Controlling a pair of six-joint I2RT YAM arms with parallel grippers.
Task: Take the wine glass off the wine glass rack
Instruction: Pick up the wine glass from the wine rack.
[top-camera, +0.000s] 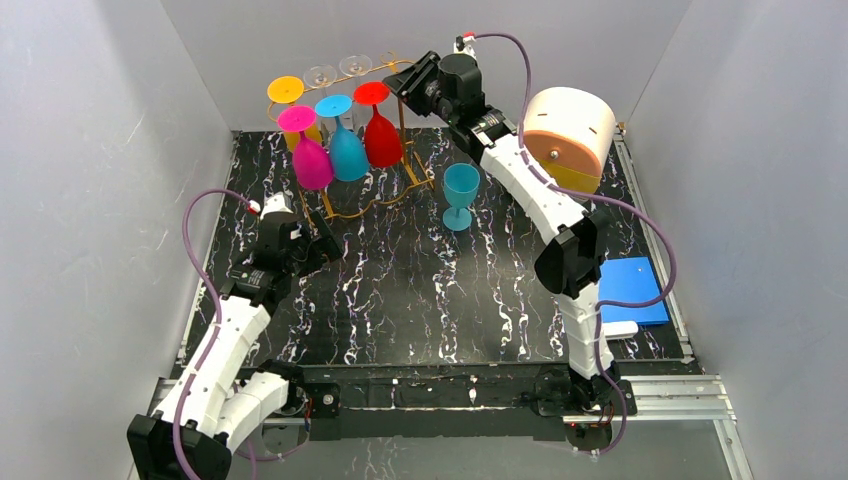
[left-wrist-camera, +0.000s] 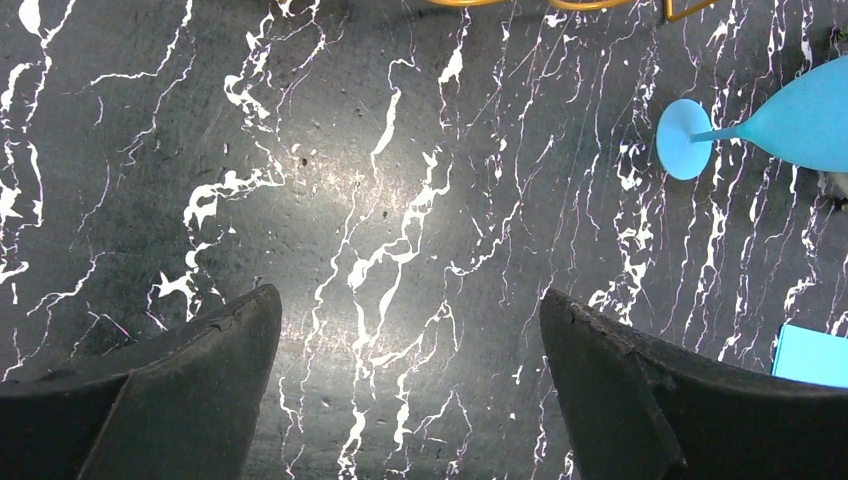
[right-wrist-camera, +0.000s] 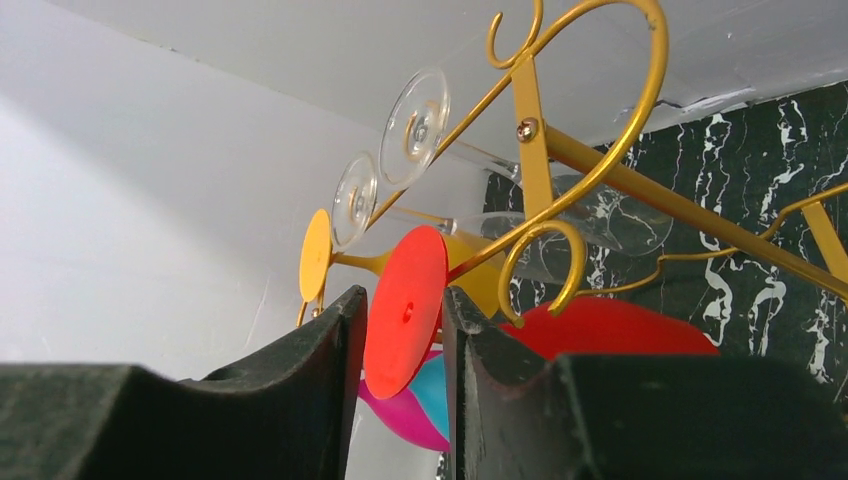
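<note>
Foot of red glass (right-wrist-camera: 405, 310) on rack (right-wrist-camera: 532, 150) sits between right gripper (right-wrist-camera: 403, 300) fingers, clamp unclear; left gripper (left-wrist-camera: 410, 298) wide open, near-left.

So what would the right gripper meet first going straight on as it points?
The red wine glass's foot, sitting between the right gripper's fingers; beyond it probably the wine glass rack, depth unclear.

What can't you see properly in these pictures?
- Right wrist view: whether the right gripper pinches the red plastic wine glass by its foot; its black fingers cover the edges.
- Left wrist view: the turquoise plastic wine glass is cut off by the right edge.
- Top view: the clear glasses on the gold wire rack are too faint to count.
</note>
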